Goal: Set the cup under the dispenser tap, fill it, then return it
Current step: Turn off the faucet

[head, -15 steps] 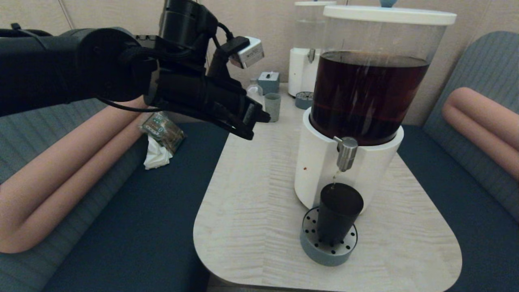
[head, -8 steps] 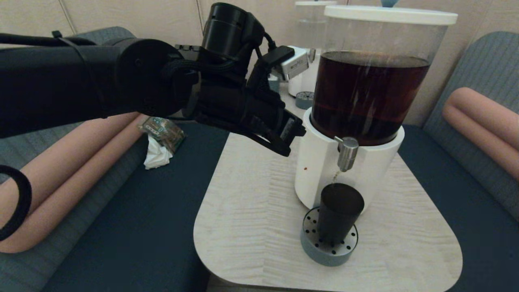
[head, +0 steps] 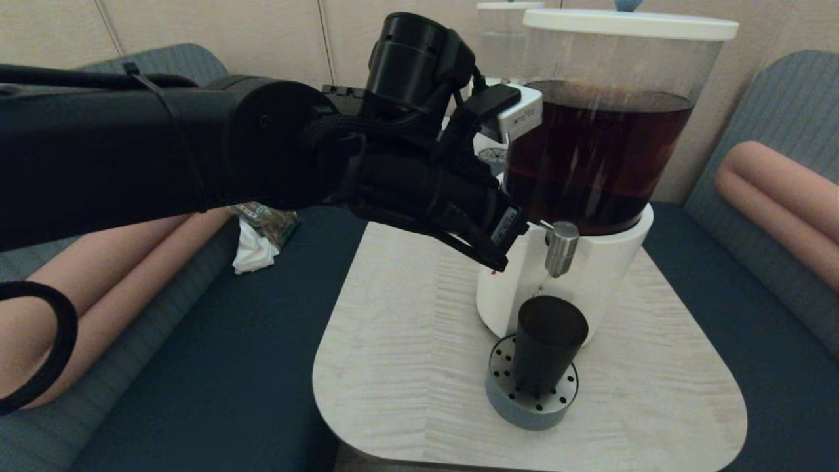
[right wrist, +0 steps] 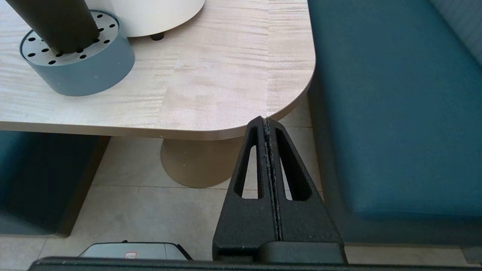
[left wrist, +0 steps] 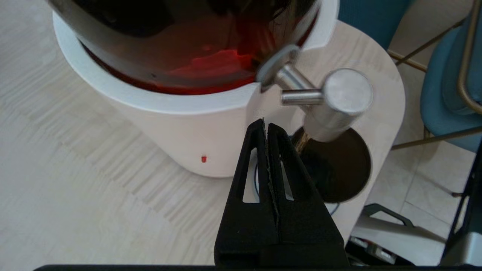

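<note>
the black left gripper (head: 508,246) hangs above the pale wood table (head: 406,367), fingers pressed together on nothing, tips just beside the short brushed-steel dispenser tap (head: 561,248). directly below the tap, the dark smoky plastic cup (head: 545,344) stands upright on the grey perforated drip tray (head: 529,408) (liquid inside). the right gripper (right wrist: 266,122), likewise closed and empty, sits low off the table's edge.

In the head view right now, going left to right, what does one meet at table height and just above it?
White tissue on the bench → left tool, shut → the dispenser tap above the cup on the grey drip tray → pink bolster.
</note>
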Robot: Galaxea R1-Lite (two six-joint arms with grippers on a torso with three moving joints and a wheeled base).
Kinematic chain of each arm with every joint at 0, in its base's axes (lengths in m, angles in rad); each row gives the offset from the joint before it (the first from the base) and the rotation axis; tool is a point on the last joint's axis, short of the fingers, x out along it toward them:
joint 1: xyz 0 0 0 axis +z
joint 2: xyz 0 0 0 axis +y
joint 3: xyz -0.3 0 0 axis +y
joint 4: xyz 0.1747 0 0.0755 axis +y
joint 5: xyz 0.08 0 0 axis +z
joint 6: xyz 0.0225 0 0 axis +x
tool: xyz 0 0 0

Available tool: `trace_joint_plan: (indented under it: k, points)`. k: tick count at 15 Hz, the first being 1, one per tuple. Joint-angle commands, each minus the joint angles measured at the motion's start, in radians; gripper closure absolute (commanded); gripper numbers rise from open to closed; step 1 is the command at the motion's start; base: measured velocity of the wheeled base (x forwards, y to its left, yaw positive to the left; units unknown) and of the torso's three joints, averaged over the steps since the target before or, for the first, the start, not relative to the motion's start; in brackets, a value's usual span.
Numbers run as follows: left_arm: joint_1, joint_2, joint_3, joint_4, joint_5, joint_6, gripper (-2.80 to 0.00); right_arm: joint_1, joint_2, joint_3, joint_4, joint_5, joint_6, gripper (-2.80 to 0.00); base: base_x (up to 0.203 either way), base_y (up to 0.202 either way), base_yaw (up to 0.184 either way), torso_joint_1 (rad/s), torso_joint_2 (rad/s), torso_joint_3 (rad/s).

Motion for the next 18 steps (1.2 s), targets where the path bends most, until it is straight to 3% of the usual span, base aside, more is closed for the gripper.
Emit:
trace_joint_plan:
  k: [1,10,18]
  points:
    - [-0.013,0.006,0.001,-0.002,0.001,-0.001,0.00,0.000,0.001,0.000,0.001,0.000,0.000,0.00,0.000,0.000,0.000,0.000,0.00,0.000]
    - [-0.028,0.029,-0.002,-0.032,0.003,-0.006,0.00,0.000,0.001,0.000,0.001,0.000,0.000,0.00,0.000,0.000,0.000,0.000,0.00,0.000]
    - [-0.043,0.055,-0.002,-0.150,0.017,-0.010,0.00,0.000,0.001,0.000,0.001,0.000,0.000,0.00,0.000,0.000,0.000,0.000,0.00,0.000]
